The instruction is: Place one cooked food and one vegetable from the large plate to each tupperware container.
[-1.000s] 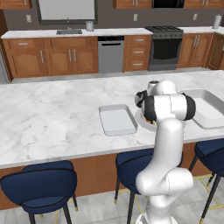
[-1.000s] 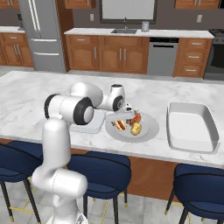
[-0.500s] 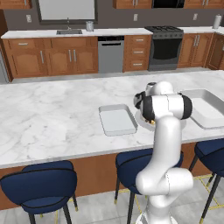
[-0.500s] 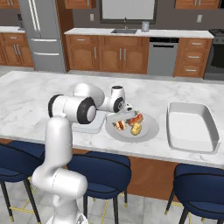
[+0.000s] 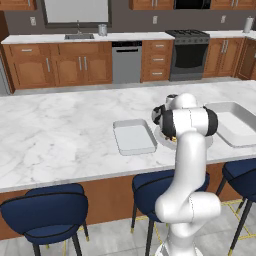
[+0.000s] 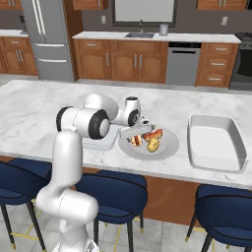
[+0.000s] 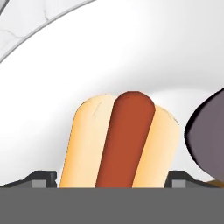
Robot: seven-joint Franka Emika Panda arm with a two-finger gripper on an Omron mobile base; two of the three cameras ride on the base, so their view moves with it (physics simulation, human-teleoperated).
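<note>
On the large plate (image 6: 170, 149) lie a hot dog (image 6: 136, 141), a second red sausage (image 6: 155, 133) and the yellowish-tan vegetable (image 6: 153, 145). My gripper (image 6: 136, 134) points down over the plate's left part. In the hand view the hot dog (image 7: 120, 140) lies on the white plate (image 7: 131, 52) between my gripper's (image 7: 111, 179) open fingertips, one tip on each side of the bun. The small tupperware container (image 5: 134, 137) sits left of the plate. On the right is the larger container (image 6: 216, 142).
A dark grey rounded thing (image 7: 210, 135) lies just right of the hot dog on the plate. Blue stools (image 6: 113, 189) stand along the marble island's near edge. My own arm (image 5: 190, 122) hides most of the plate in the left base view.
The hand has dipped slightly toward the left part of the plate. The hot dog and the red sausage have shifted and turned a little; both trays lie where they were.
</note>
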